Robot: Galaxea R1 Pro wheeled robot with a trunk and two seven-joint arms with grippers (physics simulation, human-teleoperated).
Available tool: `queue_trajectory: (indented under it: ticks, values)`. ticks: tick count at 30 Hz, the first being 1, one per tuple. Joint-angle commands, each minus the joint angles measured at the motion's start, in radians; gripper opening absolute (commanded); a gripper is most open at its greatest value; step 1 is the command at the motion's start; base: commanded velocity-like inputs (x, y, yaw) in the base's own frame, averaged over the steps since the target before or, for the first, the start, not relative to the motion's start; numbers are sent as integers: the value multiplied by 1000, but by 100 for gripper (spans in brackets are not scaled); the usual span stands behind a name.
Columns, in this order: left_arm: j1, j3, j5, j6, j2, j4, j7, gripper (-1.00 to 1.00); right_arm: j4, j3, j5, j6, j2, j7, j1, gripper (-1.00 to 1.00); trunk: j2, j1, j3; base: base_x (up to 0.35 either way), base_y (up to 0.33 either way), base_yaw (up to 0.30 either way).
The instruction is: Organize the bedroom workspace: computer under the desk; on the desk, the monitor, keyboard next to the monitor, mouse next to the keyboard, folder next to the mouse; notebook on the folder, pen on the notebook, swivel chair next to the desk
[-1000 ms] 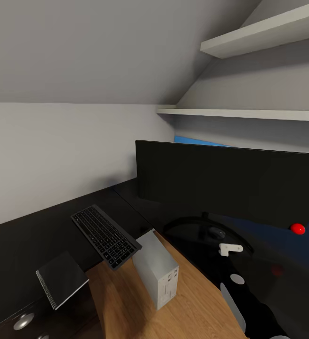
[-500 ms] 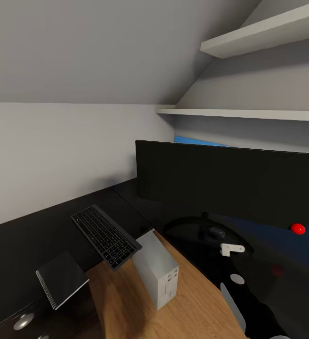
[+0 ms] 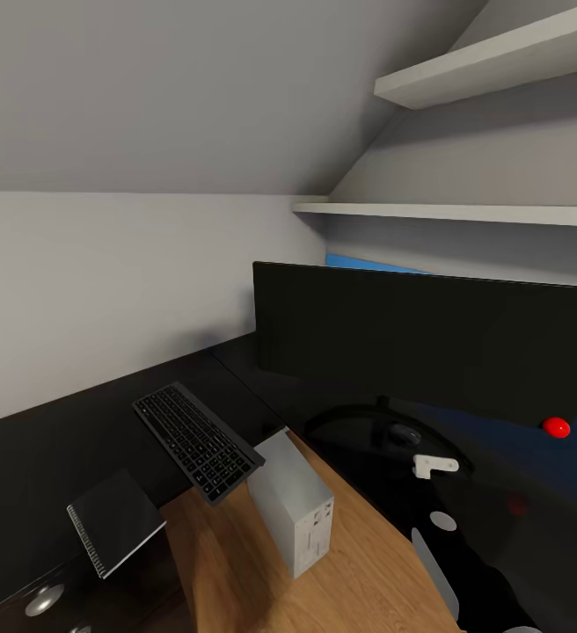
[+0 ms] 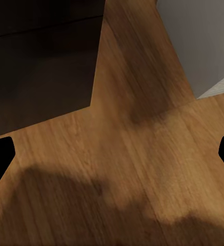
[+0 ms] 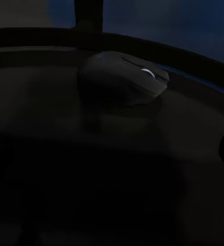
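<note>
The desk [image 3: 25, 457] is carrying most of the workspace already. The monitor [image 3: 429, 338] is standing upright on it, its wide screen stretching away from the keyboard toward the red dot at its lower corner. The computer [image 3: 293, 501] is sitting on the wooden floor, seemingly just outside the desk's edge, so tucking it under looks unfinished to me. The keyboard [image 3: 196, 440] is lying flat beside the monitor, long axis running diagonally from the wall toward the computer. The notebook [image 3: 117, 519] is resting past the keyboard's near end, near the desk's front edge. The mouse [image 5: 124, 79] is sitting inside the monitor's curved stand, nose pointing away from the keyboard, so it probably needs moving.

The right gripper [image 5: 112, 154] is hovering spread wide above the mouse, holding nothing. The left gripper [image 4: 112, 154] is hanging wide open over the floor, empty. Folder, pen and chair work appears to remain.
</note>
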Motion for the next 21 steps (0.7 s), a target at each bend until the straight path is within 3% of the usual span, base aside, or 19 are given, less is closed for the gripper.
queue_trajectory:
  ticks: [1, 8, 21]
  values:
    - [-1, -5, 10, -3, 0, 1, -5, 100, -1, 6, -10, 1, -2, -9, -1, 100, -1, 0, -1, 0, 0, 0]
    - [-1, -5, 10, -3, 0, 1, -6, 100, -1, 6, -10, 1, -2, -9, -1, 100, -1, 0, -1, 29, 0, 0]
    - [-1, -7, 9, -3, 1, 2, -6, 100, -1, 6, -10, 1, -2, -9, -1, 100, -1, 0, -1, 162, 0, 0]
